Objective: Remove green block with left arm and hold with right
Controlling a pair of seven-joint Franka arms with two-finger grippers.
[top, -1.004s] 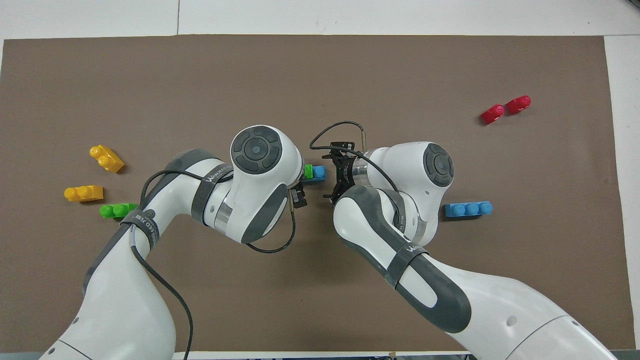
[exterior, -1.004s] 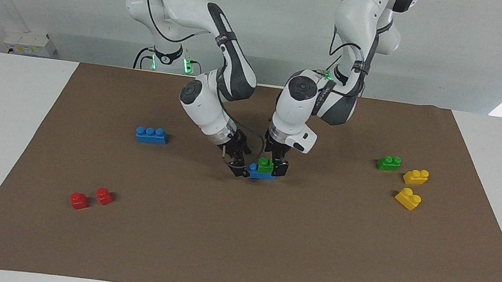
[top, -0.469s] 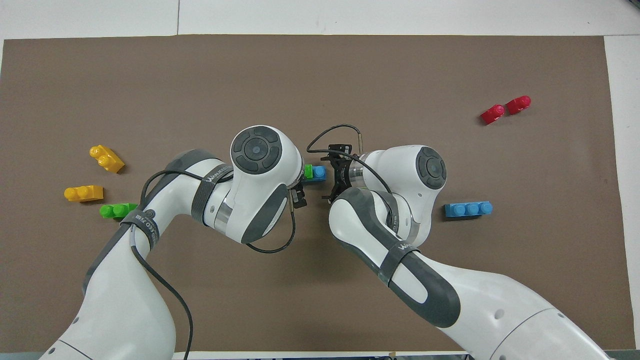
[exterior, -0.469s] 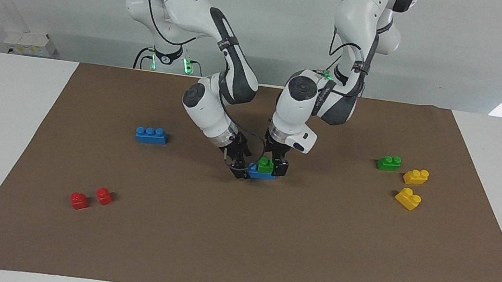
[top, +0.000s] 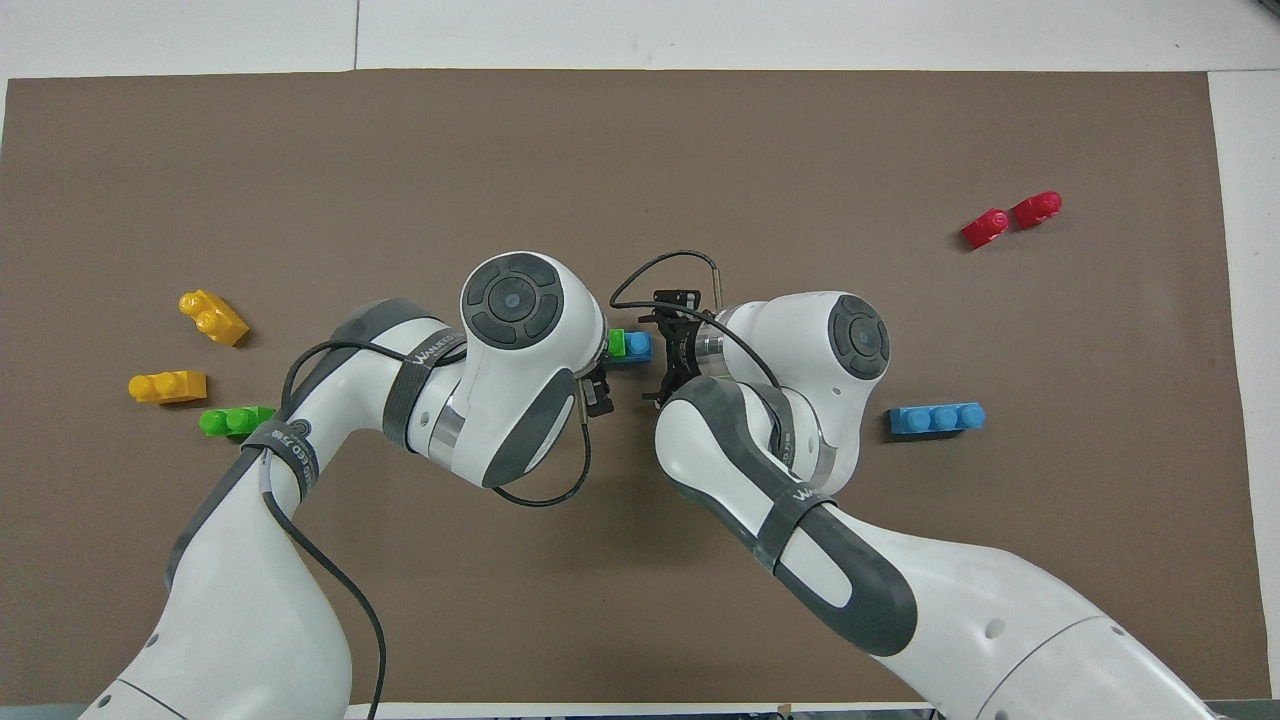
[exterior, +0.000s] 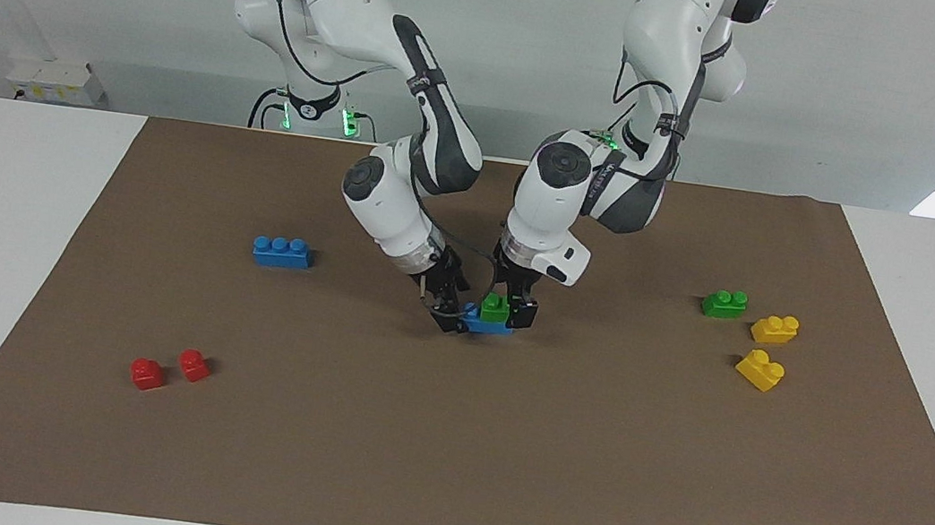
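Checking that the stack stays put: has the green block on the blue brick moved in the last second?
No. The green block sits on the blue brick at the same spot, judged against the loose blue brick.

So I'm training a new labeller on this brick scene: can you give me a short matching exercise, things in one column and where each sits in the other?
Things:
1. green block
2. two red bricks
3. two yellow bricks
4. lone blue brick

Places:
A. toward the left arm's end of the mat
B. stacked on a blue brick mid-mat
C. farthest from the robots, toward the right arm's end
D. alone on the mat, toward the right arm's end

Pairs: 1-B, 2-C, 3-A, 4-D
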